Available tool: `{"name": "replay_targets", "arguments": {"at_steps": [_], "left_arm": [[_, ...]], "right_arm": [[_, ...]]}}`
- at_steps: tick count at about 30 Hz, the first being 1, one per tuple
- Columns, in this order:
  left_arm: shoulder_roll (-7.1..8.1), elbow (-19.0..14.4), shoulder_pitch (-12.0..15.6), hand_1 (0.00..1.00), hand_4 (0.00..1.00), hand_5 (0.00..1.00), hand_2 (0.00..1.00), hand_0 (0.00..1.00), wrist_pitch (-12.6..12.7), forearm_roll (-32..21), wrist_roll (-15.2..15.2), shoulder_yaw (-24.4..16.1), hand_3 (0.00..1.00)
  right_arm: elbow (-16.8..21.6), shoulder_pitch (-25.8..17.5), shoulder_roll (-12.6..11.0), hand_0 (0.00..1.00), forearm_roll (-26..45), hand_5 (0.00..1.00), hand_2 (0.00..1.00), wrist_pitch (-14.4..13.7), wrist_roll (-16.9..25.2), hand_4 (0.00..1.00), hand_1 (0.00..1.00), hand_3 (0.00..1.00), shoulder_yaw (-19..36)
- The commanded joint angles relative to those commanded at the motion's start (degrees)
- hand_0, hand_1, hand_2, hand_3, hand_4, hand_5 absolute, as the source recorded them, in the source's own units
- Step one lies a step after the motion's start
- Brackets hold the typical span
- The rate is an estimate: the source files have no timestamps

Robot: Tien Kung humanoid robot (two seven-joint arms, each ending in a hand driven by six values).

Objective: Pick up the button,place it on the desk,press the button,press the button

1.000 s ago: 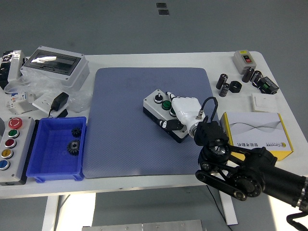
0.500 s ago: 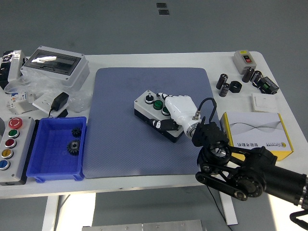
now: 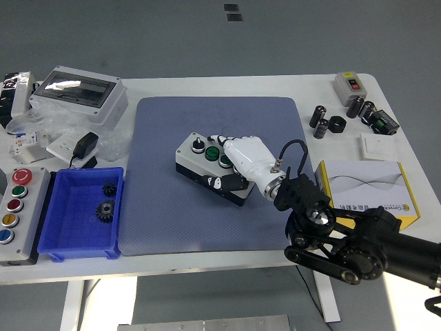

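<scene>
The button box (image 3: 200, 162) is a small white-topped box with a black base, a black button and green buttons on top. It lies tilted on the grey-blue mat (image 3: 172, 207) near its middle. My right hand (image 3: 238, 163) is white, comes in from the lower right on a black arm, and is shut on the box's right half, fingers over the top and thumb on the near side. Whether the box rests on the mat or hangs just above it I cannot tell. The left arm is out of view.
A blue bin (image 3: 79, 238) with two black gears stands at the mat's left. A larger grey button panel (image 3: 15, 214) lies at the far left. A yellow-and-white carton (image 3: 365, 186) sits right of my arm. Black cylinders (image 3: 327, 124) and a small switch box (image 3: 350, 84) are back right. A clear-lidded enclosure (image 3: 79, 93) is back left.
My right hand has carried the button box leftward across the mat, from the right-centre toward the middle.
</scene>
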Motion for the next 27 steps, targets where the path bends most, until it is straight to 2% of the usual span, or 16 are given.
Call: {"name": "replay_targets", "arguments": {"at_steps": [6,12,18,27], "left_arm": [[-0.11,0.0,-0.3,0.589,0.680,0.282,0.544,0.637,0.0,0.2,-0.1,0.0,0.597],[-0.26,0.0,-0.4,0.589,0.679,0.284,0.548,0.636,0.0,0.7,0.0,-0.2,0.596],[-0.46,0.0,-0.6,0.589,0.680,0.285,0.549,0.636,-0.1,1.1,-0.1,-0.2,0.596],[-0.56,0.0,-0.7,0.591,0.680,0.291,0.552,0.636,-0.2,1.2,-0.2,-0.2,0.596]], "right_arm": [[1.0,0.9,-2.7,0.015,0.7,0.002,0.368,-1.6,8.6,0.314,0.261,0.515,-2.8],[0.8,0.7,-4.1,0.014,-1.2,0.002,0.372,-3.0,14.4,0.319,0.258,0.519,-2.9],[-0.6,1.2,-4.8,0.017,-3.1,0.002,0.376,-3.2,16.5,0.325,0.268,0.527,-4.2],[-3.6,0.8,-3.9,0.039,-3.9,0.002,0.384,-2.7,18.0,0.322,0.275,0.534,-3.1]]}}
